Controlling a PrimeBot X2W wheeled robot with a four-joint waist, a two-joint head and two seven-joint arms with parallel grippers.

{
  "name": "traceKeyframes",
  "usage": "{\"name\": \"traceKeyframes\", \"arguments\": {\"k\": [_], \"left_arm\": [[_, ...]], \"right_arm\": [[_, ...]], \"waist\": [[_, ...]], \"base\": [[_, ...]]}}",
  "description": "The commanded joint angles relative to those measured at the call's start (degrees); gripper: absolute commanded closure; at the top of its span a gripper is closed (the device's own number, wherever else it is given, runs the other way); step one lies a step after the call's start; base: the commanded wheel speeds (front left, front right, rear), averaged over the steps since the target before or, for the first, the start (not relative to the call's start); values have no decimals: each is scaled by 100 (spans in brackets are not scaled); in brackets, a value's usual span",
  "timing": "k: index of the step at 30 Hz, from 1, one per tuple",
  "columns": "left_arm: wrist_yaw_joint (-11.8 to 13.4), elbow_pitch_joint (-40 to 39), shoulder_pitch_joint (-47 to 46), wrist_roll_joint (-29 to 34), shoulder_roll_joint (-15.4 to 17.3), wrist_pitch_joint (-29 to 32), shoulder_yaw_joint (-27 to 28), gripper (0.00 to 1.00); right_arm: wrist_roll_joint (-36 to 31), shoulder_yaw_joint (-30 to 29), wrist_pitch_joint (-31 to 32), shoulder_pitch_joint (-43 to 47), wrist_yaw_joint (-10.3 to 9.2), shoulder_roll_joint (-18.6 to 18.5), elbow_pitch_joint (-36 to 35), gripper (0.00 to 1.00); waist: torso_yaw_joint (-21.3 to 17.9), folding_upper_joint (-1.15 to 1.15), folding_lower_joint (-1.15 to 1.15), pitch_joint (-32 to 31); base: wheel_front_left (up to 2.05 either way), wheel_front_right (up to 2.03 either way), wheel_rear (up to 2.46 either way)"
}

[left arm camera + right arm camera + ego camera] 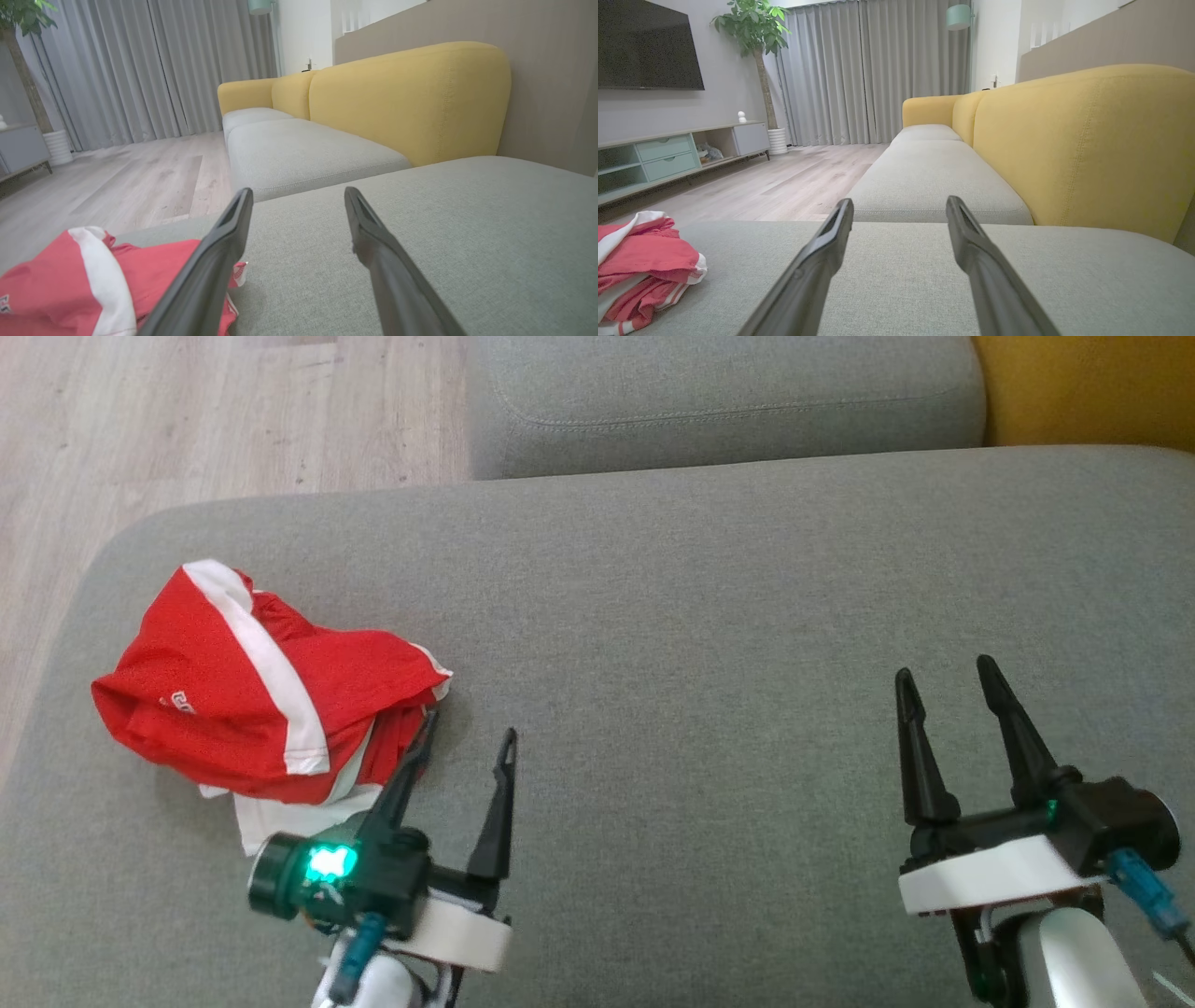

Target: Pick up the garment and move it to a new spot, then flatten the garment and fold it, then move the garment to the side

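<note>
A red garment (252, 686) with white stripes lies bunched on the left part of the grey sofa seat (709, 644). My left gripper (470, 723) stands open just right of the garment's near edge, its left finger close beside the cloth, with nothing between the fingers. The left wrist view has the garment (60, 289) at its lower left, partly behind the left finger (219, 252). My right gripper (943, 674) is open far to the right above bare cushion. From the right wrist view the garment (640, 266) lies at the far left.
A second grey cushion (728, 401) lies beyond the seat, with yellow backrests (1083, 140) on the right. Wooden floor (187, 420) runs past the seat's left edge. A TV cabinet (672, 154) and a potted plant (756, 32) stand across the room.
</note>
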Motion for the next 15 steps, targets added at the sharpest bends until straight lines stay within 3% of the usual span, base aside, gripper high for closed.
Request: {"name": "traceKeyframes", "arguments": {"k": [1, 8, 15], "left_arm": [[108, -136, -355, 258, 121, -106, -9, 0], [328, -54, -435, 468, 200, -226, -312, 0], [395, -214, -287, 102, 26, -328, -77, 0]], "right_arm": [[-273, 145, -93, -245, 37, -45, -278, 0], [-457, 149, -212, -201, 39, -48, -325, 0], [-195, 86, -313, -142, 42, -50, -152, 0]], "waist": [[3, 0, 0, 1], [29, 0, 0, -3], [60, 0, 0, -8]], "base": [[0, 0, 0], [0, 0, 0], [0, 0, 0]]}}
